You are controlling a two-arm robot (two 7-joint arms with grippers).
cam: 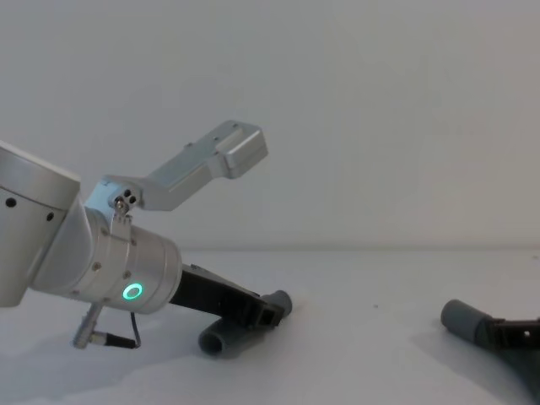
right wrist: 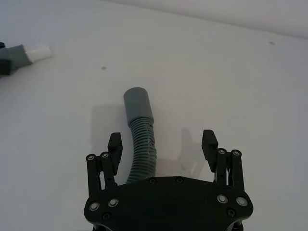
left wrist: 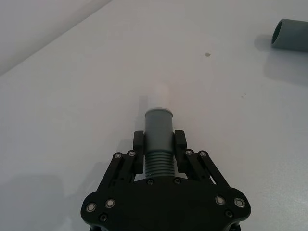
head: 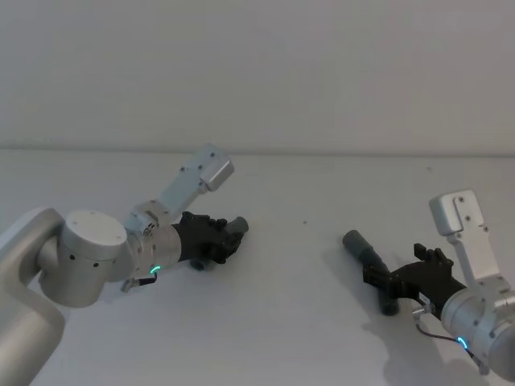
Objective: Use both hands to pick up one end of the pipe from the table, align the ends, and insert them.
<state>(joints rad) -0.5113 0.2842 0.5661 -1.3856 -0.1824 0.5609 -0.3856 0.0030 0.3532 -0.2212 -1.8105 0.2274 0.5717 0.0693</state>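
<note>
Pipe's short piece (head: 238,227) is held by the left gripper (head: 222,240) over the left half of the desk (head: 306,185), roughly midway between far and near edges. Longer piece (head: 366,254) is on the right half, closer to the near edge, well apart from the short one. Right gripper (head: 399,272) straddles it behind the socket cuff (head: 352,240).

Left wrist view: fingers (left wrist: 138,142) are clamped on the ribbed section just behind the narrow cuff (left wrist: 158,126). Pale tip (left wrist: 159,96) pokes out ahead. Socket cuff (left wrist: 291,33) is far off, open mouth visible.

Right wrist view: fingers (right wrist: 114,144) are spread wide, gripping nothing. The ribbed hose (right wrist: 143,147) runs between them, nearer one finger than the other. Socket cuff (right wrist: 138,103) is ahead of the fingers. Pale tip (right wrist: 39,51) shows in the distance.

Chest view: the left arm's silver wrist, green ring (cam: 132,292) lit, slopes down toward the desk. The short piece curves: cuff end (cam: 280,300) raised, rear end (cam: 214,342) low by the desk surface, contact uncertain. Socket cuff (cam: 462,317) is over the desk's right side, with the right gripper (cam: 516,336) just behind it.
</note>
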